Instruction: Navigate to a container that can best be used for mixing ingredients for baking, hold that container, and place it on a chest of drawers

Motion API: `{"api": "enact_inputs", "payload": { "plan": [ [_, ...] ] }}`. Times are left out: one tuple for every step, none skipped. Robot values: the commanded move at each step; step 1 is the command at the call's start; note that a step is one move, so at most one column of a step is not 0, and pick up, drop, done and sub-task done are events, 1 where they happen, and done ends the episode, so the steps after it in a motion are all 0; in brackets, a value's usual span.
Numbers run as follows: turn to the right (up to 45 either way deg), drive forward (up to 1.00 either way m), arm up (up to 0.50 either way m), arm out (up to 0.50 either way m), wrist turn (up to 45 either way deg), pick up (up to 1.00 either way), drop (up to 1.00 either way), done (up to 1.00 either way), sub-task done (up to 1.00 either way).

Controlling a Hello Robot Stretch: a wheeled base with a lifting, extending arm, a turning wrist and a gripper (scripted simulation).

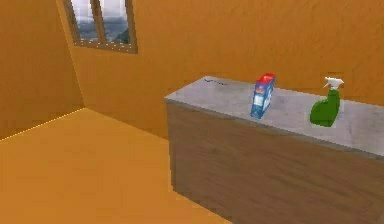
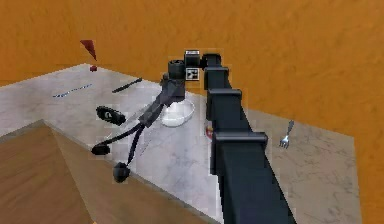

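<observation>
1. In the arm side view, the gripper (image 2: pixel 111 162) has thin fingers (image 2: pixel 140 125) that slant from its dark body at mid-frame down toward the lower left. How the jaws stand cannot be told.
2. A white bowl (image 2: pixel 180 115) sits on the grey counter (image 2: pixel 320 165) at mid-frame, right behind the gripper's body and partly covered by it. The gripper holds nothing.
3. The arm (image 2: pixel 240 150) rises from the bottom edge and covers the counter right of the bowl.
4. A small dark lump (image 2: pixel 107 116) lies left of the fingers. A dark stick (image 2: pixel 127 86) lies farther up, and a red thing (image 2: pixel 90 48) stands at upper left. A fork (image 2: pixel 287 135) lies right of the arm.
5. In the forward view, a box (image 1: pixel 263 96) and a green spray bottle (image 1: pixel 327 103) stand well apart on a counter at right. A window (image 1: pixel 102 22) is at upper left, above orange floor (image 1: pixel 80 170).
</observation>
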Motion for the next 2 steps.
{"api": "enact_inputs", "payload": {
  "plan": [
    [0.0, 0.0, 0.0, 0.0, 45.0, 0.0, 0.0, 0.0, 0.0],
    [0.0, 0.0, 0.0, 0.0, 45.0, 0.0, 0.0, 0.0, 0.0]
  ]
}}
